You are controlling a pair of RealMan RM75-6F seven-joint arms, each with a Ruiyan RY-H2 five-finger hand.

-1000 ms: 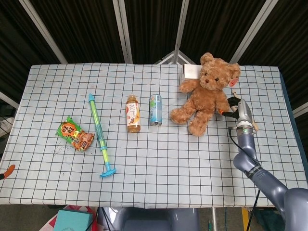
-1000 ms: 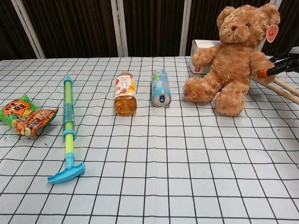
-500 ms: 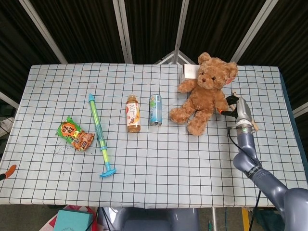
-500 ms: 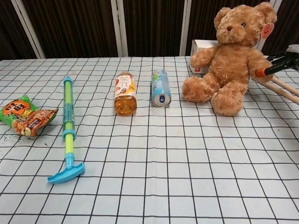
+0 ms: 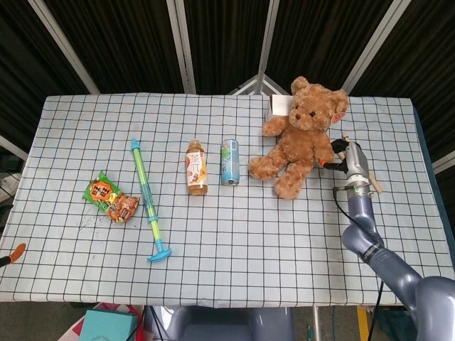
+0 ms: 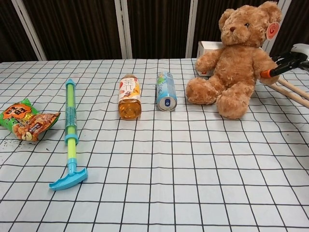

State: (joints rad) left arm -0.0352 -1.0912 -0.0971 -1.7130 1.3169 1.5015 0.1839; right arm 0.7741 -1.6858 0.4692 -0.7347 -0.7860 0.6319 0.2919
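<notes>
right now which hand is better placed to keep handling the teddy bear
The right hand, probably. It sits right against the teddy bear at the bear's side on the right part of the table, its fingertips at the bear's arm. The left hand just shows at the far left edge of the head view.

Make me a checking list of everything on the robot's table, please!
Surface: table under a white cloth with dark grid lines, lying flat.
Job's things: brown teddy bear sitting at the far right, leaning toward the left.
Clutter: white box behind the bear; can and tea bottle lying side by side; blue-green water pump toy; snack bag at the left; wooden sticks at the right edge.
Robot hands: right robot hand at the bear's side, orange fingertip against the fur; grasp unclear. Left robot hand just in view at the far left edge.
Cables: black cable along the right arm.
Surroundings: dark curtains and metal poles behind.
</notes>
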